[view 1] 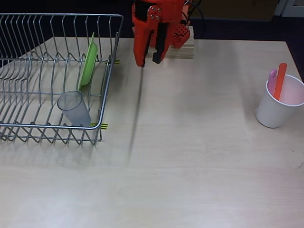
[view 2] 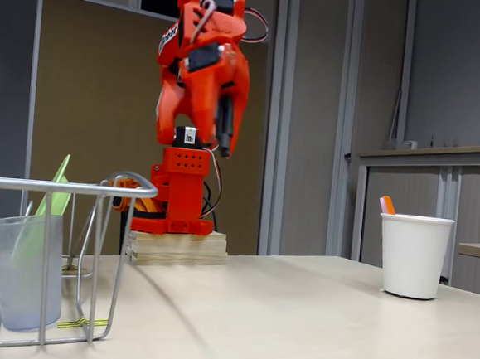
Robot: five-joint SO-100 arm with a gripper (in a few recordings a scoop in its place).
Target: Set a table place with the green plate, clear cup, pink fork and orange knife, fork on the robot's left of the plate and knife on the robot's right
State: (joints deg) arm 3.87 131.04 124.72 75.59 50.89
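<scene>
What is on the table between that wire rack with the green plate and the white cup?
Nothing: in the overhead view the table is bare from the wire rack holding the green plate across to the white cup.

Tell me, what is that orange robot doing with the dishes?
Nothing yet. The gripper is folded up near the robot's base, touching nothing. The green plate stands on edge in the wire rack, with the clear cup beside it. The pink fork and orange knife stick out of the white cup.
</scene>
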